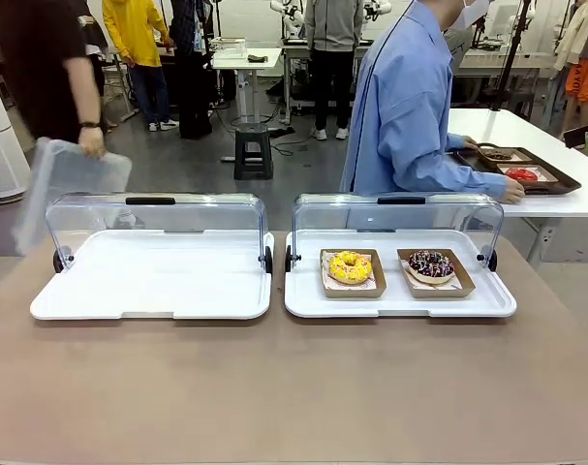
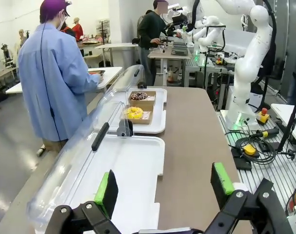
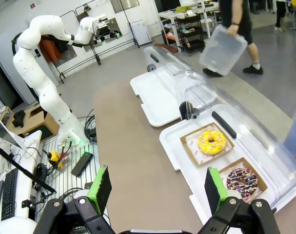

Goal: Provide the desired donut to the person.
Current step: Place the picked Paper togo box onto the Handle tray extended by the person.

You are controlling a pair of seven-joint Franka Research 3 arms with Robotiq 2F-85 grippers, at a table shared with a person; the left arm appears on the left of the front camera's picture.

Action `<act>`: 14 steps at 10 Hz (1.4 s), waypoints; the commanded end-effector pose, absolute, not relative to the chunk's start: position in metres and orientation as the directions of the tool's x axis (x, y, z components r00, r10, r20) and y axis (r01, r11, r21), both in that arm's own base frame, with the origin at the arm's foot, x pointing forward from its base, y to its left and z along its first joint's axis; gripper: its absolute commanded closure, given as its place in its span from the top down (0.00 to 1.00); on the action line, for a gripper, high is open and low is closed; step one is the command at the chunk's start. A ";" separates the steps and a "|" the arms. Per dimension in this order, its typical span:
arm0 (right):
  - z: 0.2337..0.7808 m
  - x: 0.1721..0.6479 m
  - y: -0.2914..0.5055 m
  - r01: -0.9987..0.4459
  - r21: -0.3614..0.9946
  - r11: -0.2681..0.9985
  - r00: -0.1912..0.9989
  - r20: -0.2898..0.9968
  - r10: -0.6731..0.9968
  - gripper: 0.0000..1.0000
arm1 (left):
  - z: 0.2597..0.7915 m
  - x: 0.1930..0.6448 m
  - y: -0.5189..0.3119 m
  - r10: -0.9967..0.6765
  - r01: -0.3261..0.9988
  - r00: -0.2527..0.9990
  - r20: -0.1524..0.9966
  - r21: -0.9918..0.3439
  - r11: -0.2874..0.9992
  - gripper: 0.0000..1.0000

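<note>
Front view: the person [image 1: 410,107] stands at the far table edge turned sideways toward a side table; the right tray [image 1: 400,302] holds a yellow donut [image 1: 350,266] and a chocolate donut [image 1: 431,264] in flat cardboard boxes, the left tray [image 1: 151,291] is bare, and the near table [image 1: 294,387] is open. Left wrist view: the left hand [image 2: 165,187] has its fingers apart, gripping nothing, off to the left of the bare tray. Right wrist view: the right hand [image 3: 157,187] is likewise spread wide and unloaded, near the chocolate donut's tray.

Two donuts [image 1: 350,266], two white trays [image 1: 153,291], two clear lids [image 1: 156,215].
</note>
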State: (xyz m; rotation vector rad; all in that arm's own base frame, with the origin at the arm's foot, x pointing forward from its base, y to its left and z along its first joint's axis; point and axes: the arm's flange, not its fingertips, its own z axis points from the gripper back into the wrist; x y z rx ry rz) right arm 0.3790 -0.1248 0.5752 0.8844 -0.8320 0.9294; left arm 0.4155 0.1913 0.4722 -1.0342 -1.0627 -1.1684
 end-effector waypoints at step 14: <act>0.575 0.379 -0.123 -0.910 0.262 0.320 0.360 0.883 0.301 1.00 | 0.474 0.416 0.193 -0.187 0.993 0.074 0.980 -0.055 0.106 1.00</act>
